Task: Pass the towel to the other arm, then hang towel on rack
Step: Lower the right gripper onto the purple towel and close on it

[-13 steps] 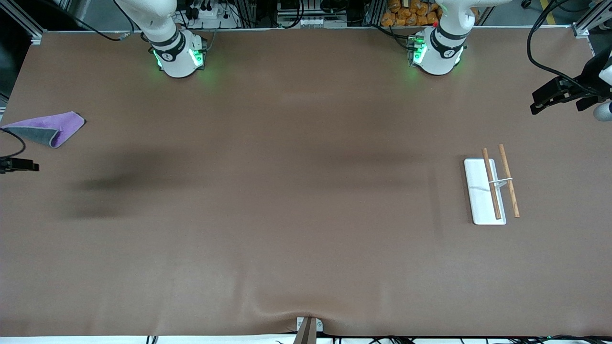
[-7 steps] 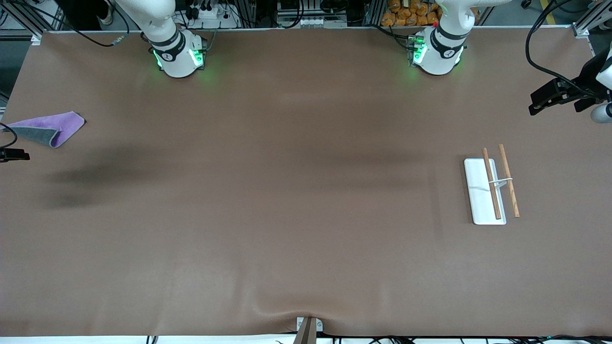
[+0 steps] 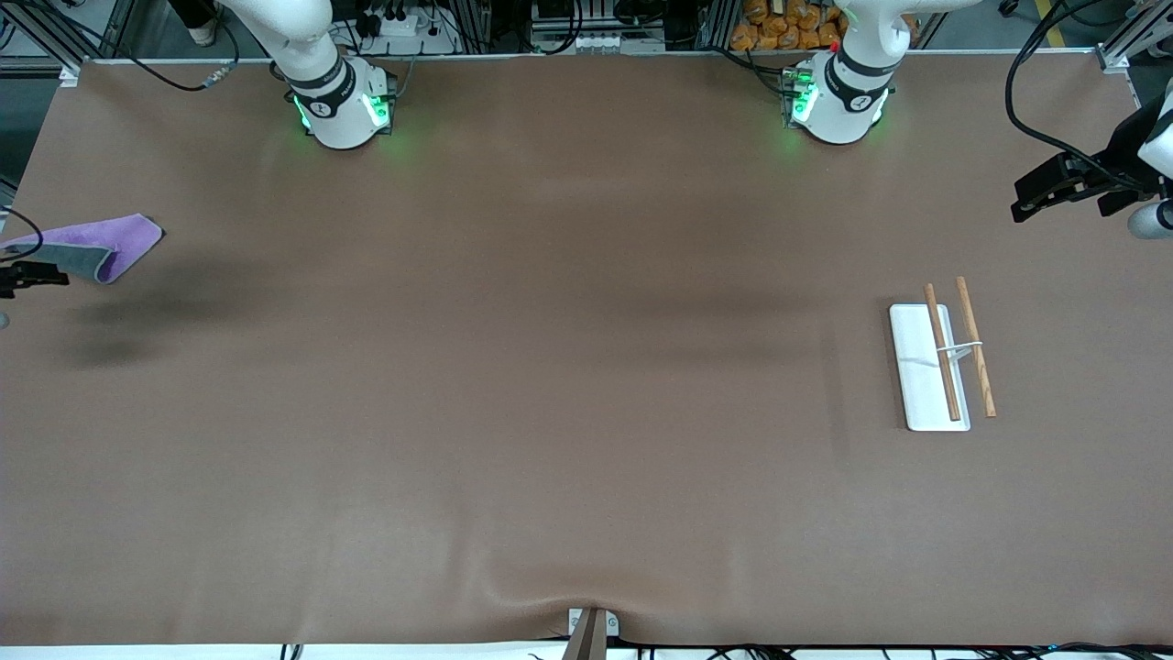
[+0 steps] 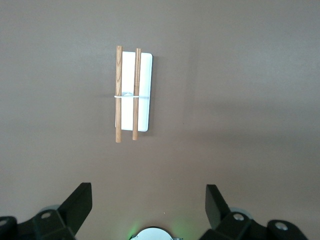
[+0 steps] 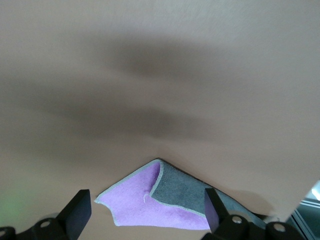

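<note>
A: Item one, what we cannot fully see. The right gripper (image 5: 145,215) is cut off at the edge of the front view; only a dark part of it shows there, over the towel's (image 3: 96,246) grey corner.

B: We note the same for the left gripper (image 4: 148,207): in the front view it sits half out of frame at the left arm's end of the table (image 3: 586,367).

A: Item two, pose. We log the right arm reaching out to the right arm's end, wrist camera looking down at the towel, purple face up with a grey flap folded over.

B: Left arm held high, well apart from the rack (image 3: 942,365), its wrist camera looking down on the two wooden rods (image 4: 127,94) over the white base.

A: Item three, fingers. We see both right fingers (image 5: 77,212) spread wide, holding nothing, above the towel without touching.

B: Left fingers (image 4: 80,202) equally wide, empty. Towel lies flat on the table; rack stands bare near the left arm's end.
</note>
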Robot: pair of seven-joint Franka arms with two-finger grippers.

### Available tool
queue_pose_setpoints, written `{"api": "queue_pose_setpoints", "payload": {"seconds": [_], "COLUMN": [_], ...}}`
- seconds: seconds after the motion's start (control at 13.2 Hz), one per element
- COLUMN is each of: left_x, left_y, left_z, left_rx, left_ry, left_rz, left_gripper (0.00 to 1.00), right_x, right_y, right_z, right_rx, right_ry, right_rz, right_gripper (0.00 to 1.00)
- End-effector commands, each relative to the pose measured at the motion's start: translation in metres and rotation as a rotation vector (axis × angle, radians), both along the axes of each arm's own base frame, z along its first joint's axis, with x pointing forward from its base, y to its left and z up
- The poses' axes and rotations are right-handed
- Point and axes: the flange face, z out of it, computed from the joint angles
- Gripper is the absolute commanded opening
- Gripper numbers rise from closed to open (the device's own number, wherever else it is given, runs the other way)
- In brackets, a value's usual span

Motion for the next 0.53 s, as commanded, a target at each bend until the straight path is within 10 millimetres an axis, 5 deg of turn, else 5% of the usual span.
{"api": "queue_pose_setpoints", "payload": {"seconds": [0.0, 0.46], "left_x": [0.0, 0.0], "left_y": [0.0, 0.002], "left_z": [-0.001, -0.003], "left_rx": [0.023, 0.023], "left_ry": [0.007, 0.014], "left_rz": [-0.004, -0.002], "left_gripper": [1.0, 1.0], "right_x": [-0.025, -0.068], "right_y": [-0.012, -0.039], "right_z": [-0.021, -0.078], "right_rx": [0.018, 0.097], "right_ry": [-0.04, -0.009], "right_rz": [0.072, 0.061], "right_gripper": [1.0, 0.92]}}
